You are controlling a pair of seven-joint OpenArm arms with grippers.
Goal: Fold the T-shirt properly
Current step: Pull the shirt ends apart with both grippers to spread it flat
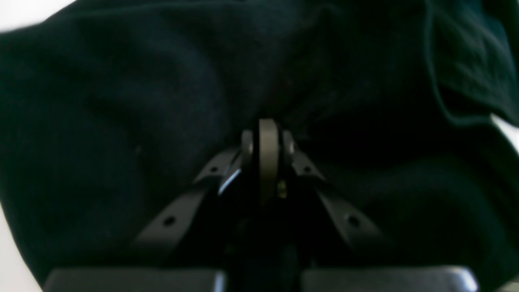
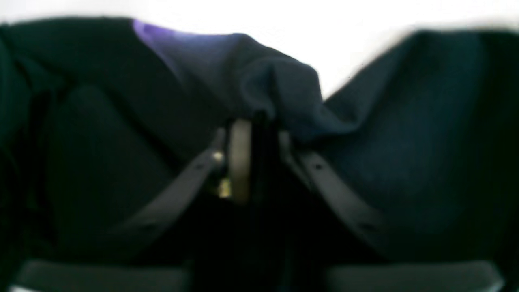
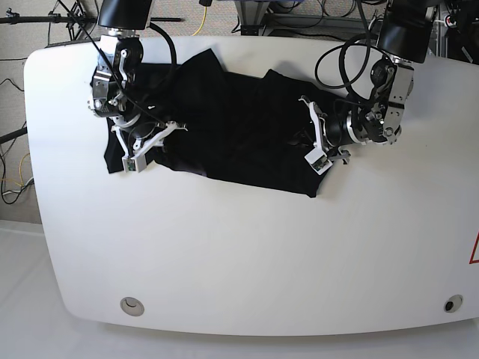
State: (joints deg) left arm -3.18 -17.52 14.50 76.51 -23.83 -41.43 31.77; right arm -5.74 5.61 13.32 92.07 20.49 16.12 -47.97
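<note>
Overhead, the large black short-sleeved cloth T-shirt (image 3: 232, 131) lies rumpled on the far half of the white rounded table (image 3: 247, 254), plain dark side up, spread between the two arms. The right gripper (image 3: 153, 138) sits low over the shirt's edge on this view's left side, its white-framed fingers against the cloth. The left gripper (image 3: 310, 138) is down on the shirt's edge on this view's right side, near a corner of fabric that reaches towards the table's middle. Cables and stand legs (image 3: 45, 15) show on the floor beyond the far table edge.

From the left wrist, black cloth (image 1: 162, 101) fills nearly the whole picture, with slivers of white table (image 1: 12, 259) at the corners. The left gripper (image 1: 267, 134) has its jaws drawn fully together, the tips buried in a gather of fabric; the picture is soft, yet cloth bunches right at the tips, so it is clamped on the T-shirt.

From the right wrist, the view is blurred. A raised fold of the T-shirt (image 2: 267, 89) drapes over the tips of the right gripper (image 2: 259, 125), a strip of purple showing on the fold's upper left. The jaws stand slightly apart with dark cloth in the gap; whether they grip it cannot be told
</note>
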